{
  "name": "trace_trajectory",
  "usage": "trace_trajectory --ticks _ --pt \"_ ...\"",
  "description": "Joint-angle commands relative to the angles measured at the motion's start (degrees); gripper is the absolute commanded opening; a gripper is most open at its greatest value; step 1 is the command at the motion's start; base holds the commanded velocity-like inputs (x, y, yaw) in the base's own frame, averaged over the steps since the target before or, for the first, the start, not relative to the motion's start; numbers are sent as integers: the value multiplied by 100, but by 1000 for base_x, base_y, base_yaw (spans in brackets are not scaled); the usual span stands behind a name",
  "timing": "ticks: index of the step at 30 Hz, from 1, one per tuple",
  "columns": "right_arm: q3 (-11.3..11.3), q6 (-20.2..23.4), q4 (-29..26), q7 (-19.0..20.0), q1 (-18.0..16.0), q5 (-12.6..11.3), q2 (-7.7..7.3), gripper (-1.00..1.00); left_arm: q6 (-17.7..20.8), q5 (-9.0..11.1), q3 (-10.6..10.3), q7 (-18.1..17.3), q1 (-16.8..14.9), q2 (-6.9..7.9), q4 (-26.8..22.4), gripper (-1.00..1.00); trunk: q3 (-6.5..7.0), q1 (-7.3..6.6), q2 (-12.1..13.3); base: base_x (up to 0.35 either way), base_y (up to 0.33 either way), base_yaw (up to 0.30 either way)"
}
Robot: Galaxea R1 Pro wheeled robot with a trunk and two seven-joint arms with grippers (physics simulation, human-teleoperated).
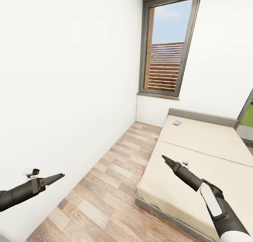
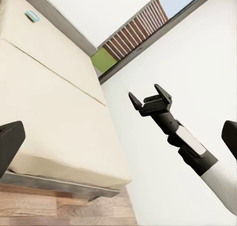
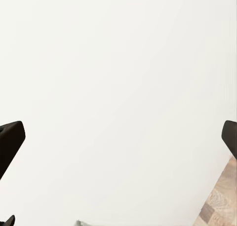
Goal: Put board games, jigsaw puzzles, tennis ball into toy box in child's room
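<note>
Nearest, the left gripper (image 1: 60,175) hangs above the wood floor (image 1: 105,185) beside the bed (image 1: 196,157), fingers spread and empty. The right gripper (image 1: 165,158) hovers over the bed's near section, also spread, holding nothing. Farther off, a small blue board game (image 1: 177,122) lies near the bed's headboard (image 1: 200,116), below the window (image 1: 167,45).

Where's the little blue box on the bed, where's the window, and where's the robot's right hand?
Blue box (image 1: 177,122): head view, middle of its top, near the headboard.
Window (image 1: 165,66): head view, on the glass over the slatted fence.
Right gripper (image 1: 168,161): head view, at the fingertips, above the bed (image 1: 196,154).
</note>
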Motion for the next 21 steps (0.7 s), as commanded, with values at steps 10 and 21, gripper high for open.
trace_trajectory --ticks 10,21 --pt "7 54 -238 28 274 -40 -20 100 -7 -11 -420 -25 -9 -107 1 100 -13 4 -13 0 0 -269" --pt "24 47 -693 275 298 -43 50 100 -6 -9 -506 -25 -11 -61 1 100 -13 4 -13 0 0 -196"
